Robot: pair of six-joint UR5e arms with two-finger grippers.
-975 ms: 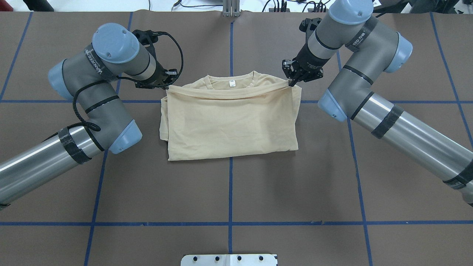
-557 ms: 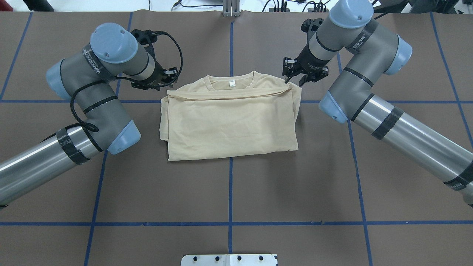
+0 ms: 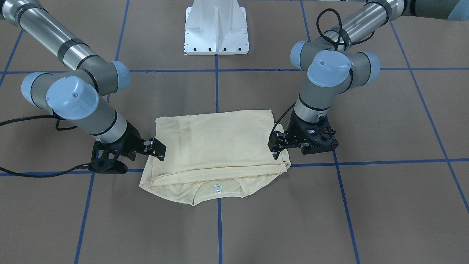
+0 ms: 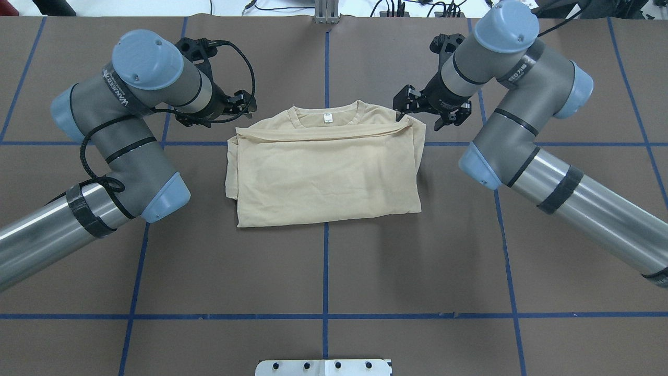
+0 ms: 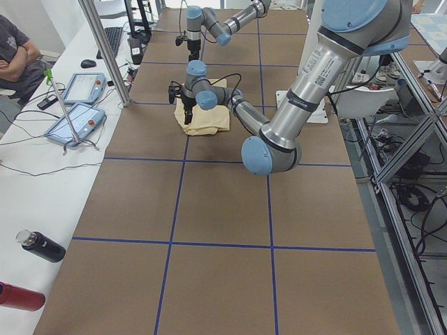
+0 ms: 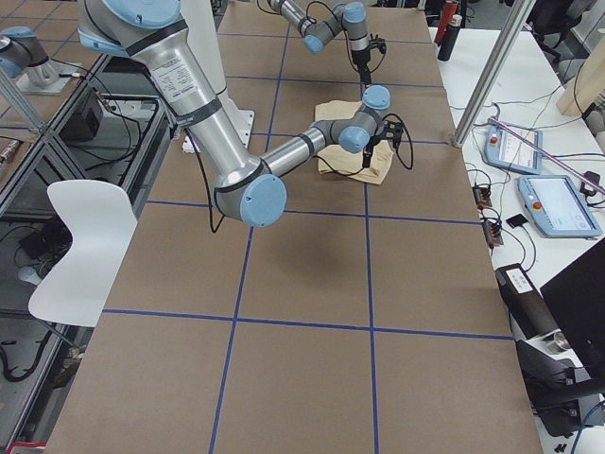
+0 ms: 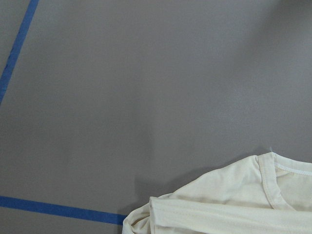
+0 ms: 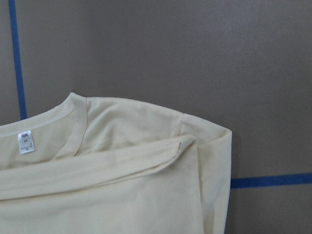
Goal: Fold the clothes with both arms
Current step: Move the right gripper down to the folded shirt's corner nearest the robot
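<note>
the left arm comes in from the near left of the brown surface and bends over toward the middle. its left pincer hangs just beside the shirt's far left corner, apart from the cloth; its jaws look parted, with nothing between them. the left wrist view shows only bare surface, a strip of blue tape and that corner of cloth at the lower right.

the cream-yellow t-shirt lies flat at the middle of the surface, folded into a rough rectangle, straddling the centre tape line where it meets a cross line. its long axis runs left to right across the surface. the collar points away from the robot, toward the far edge, with the small white neck label showing just inside it. an upper layer is folded over the body, and its edge runs from side to side just short of the collar. no print shows.

the right pincer hovers over the shirt's far right corner, jaws spread wide, gripping nothing. the right wrist view looks down on the collar, the label and the doubled corner. the right arm stretches back to the near right.
</note>
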